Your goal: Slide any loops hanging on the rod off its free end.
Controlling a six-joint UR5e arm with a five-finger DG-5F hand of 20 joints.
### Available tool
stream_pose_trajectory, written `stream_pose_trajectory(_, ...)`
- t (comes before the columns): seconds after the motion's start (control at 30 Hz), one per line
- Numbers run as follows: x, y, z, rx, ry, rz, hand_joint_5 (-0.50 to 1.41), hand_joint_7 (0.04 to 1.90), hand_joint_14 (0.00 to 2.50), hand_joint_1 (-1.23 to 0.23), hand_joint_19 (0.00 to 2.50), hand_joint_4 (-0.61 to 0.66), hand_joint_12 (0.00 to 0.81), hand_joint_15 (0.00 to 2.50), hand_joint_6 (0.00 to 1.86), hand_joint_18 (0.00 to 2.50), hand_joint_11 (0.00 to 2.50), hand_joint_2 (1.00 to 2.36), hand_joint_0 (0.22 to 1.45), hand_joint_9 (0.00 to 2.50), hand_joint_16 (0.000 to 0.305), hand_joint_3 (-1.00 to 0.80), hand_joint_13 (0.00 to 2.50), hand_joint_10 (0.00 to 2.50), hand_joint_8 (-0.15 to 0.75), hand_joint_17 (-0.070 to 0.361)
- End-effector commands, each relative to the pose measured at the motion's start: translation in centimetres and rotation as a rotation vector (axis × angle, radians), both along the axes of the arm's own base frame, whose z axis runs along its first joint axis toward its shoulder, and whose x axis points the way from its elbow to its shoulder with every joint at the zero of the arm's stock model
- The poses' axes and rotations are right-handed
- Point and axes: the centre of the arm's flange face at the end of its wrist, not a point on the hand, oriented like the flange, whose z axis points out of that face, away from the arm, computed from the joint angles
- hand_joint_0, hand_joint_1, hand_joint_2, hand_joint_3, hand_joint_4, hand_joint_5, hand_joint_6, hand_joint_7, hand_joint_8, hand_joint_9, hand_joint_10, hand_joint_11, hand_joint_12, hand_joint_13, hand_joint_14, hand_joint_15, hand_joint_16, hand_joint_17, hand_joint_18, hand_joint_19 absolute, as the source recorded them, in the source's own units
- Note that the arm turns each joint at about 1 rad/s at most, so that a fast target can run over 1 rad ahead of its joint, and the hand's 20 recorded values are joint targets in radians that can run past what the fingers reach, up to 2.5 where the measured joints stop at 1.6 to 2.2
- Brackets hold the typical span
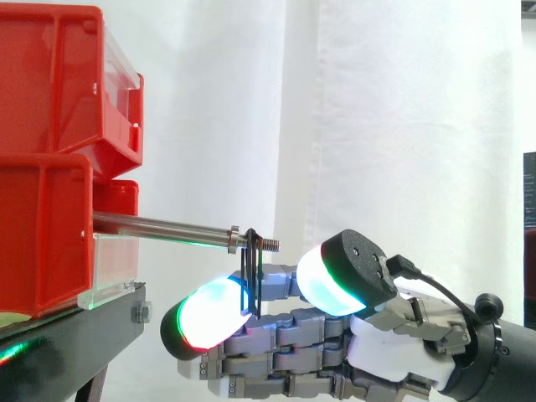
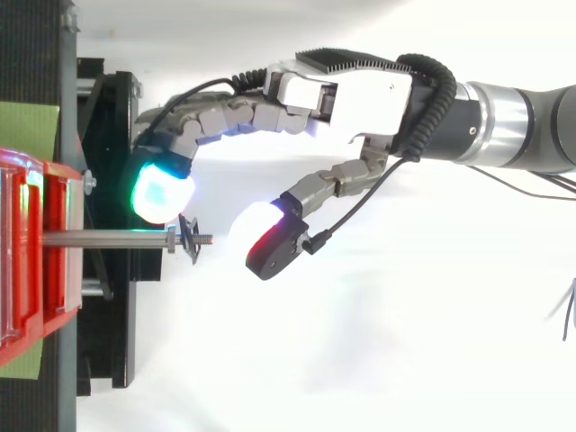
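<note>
A steel rod (image 1: 159,224) sticks out level from the red bins toward the right and ends in a short threaded tip. A thin dark loop (image 1: 252,272) hangs on it just past a small nut, close to the free end; from above the loop (image 2: 190,241) looks like a small dark tangle. My hand (image 1: 335,335) comes in from the right, below the rod. One glowing finger pad (image 1: 209,316) sits left of the loop's lower part and the thumb pad (image 1: 331,280) to its right. There are gaps between them in the top view, so the hand (image 2: 360,90) is open.
Stacked red bins (image 1: 42,243) stand at the left on a black stand (image 1: 75,335), with a clear plastic front under the rod. A white curtain hangs behind. There is free room to the right of the rod's tip.
</note>
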Motion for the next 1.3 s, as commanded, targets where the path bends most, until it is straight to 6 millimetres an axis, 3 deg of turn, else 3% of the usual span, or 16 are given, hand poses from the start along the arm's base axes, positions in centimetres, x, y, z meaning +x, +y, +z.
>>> stream_pose_trajectory(0.0,-0.2,-0.1,-0.2,-0.005,0.023,0.008,-0.12,0.92,0.0,-0.58,0.06,0.34,0.318,0.0,0.5,0.26,0.0,1.0,0.58,0.47,0.051,-0.45,0.31,0.0,0.261,0.114)
stream_pose_trajectory(0.47,-0.1,-0.1,1.5,-0.007,0.004,0.007,-0.11,0.94,0.0,-0.58,0.06,0.34,0.32,0.0,0.5,0.26,0.0,1.0,0.58,0.49,0.051,-0.45,0.32,0.0,0.263,0.114)
stream_pose_trajectory(1.27,-0.2,-0.3,1.6,-0.01,0.003,0.003,-0.11,1.02,0.0,-0.63,0.06,0.32,0.319,0.0,0.5,0.27,0.0,1.0,0.59,0.5,0.05,-0.43,0.32,0.0,0.266,0.113)
